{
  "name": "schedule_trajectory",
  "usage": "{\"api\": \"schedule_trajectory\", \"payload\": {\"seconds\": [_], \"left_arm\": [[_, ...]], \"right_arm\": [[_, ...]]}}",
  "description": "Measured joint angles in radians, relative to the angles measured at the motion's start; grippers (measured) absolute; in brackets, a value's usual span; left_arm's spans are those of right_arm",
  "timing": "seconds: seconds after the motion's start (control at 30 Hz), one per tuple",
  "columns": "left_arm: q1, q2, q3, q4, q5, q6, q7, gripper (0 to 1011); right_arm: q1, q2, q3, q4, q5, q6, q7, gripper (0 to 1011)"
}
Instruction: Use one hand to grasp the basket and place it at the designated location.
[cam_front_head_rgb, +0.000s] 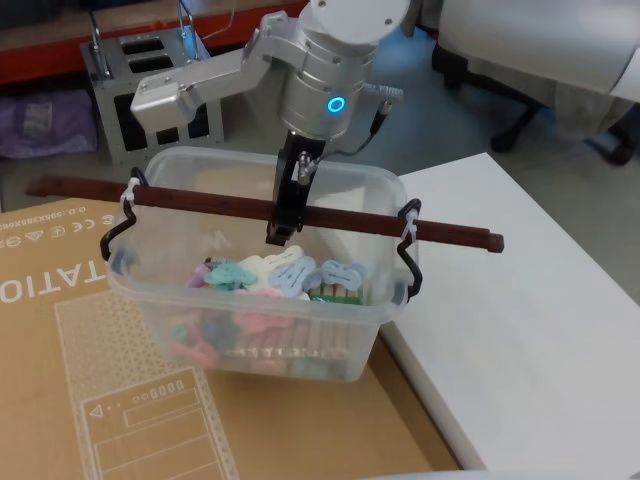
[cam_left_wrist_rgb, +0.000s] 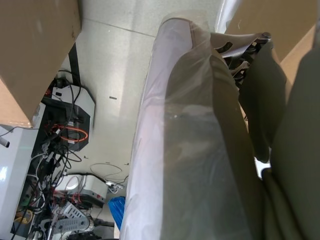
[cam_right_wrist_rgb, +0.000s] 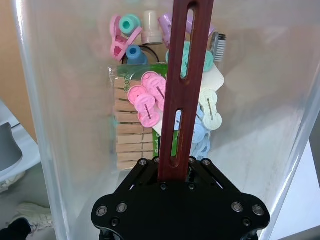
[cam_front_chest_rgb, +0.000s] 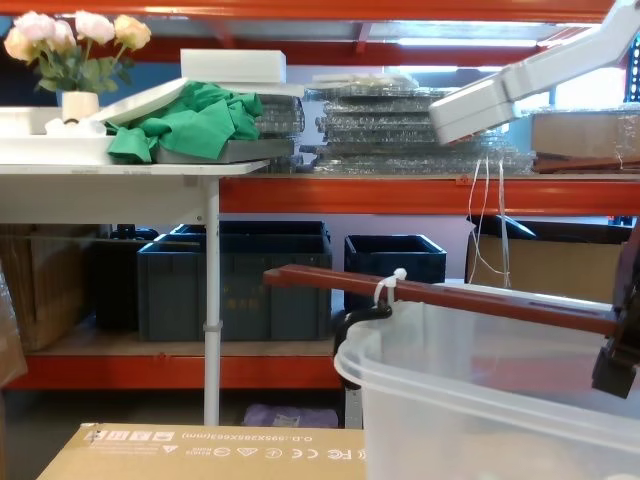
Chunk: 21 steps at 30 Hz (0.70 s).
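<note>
The basket (cam_front_head_rgb: 165, 300), a translucent whitish tub holding pastel and wooden clothes pegs (cam_right_wrist_rgb: 145, 102), sits over the corner of a cardboard box, beside a white table. Its reddish-brown bar handle (cam_front_head_rgb: 200, 199) runs across the top, tied on with white zip ties (cam_front_chest_rgb: 386, 284). My right gripper (cam_front_head_rgb: 285, 225) comes down from above and is shut on the middle of the bar (cam_right_wrist_rgb: 182, 95); in the right wrist view its black fingers (cam_right_wrist_rgb: 150, 167) clamp both sides. In the chest view the basket (cam_front_chest_rgb: 480, 420) fills the lower right, with the gripper (cam_front_chest_rgb: 620, 350) at the right edge. I cannot tell whether the tub rests or hangs.
A large cardboard box (cam_front_head_rgb: 80, 400) lies under and left of the basket; a white table (cam_front_head_rgb: 530, 300) is on the right. A grey metal box (cam_front_head_rgb: 150, 70) stands behind. Dark blue crates (cam_front_chest_rgb: 240, 270) sit under the orange shelving, and a white table leg (cam_front_chest_rgb: 210, 300) stands ahead.
</note>
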Motion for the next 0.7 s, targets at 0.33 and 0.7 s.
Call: {"api": "schedule_trajectory", "payload": {"seconds": [0.33,0.7], "left_arm": [[0.0,0.0,0.0,0.0,0.0,0.0,0.0,0],[0.0,0.0,0.0,0.0,0.0,0.0,0.0,0]], "right_arm": [[-0.003,0.023,0.02,0.022,-0.004,0.057,0.017,110],[-0.016,0.085,0.064,0.037,0.001,0.101,0.021,110]]}}
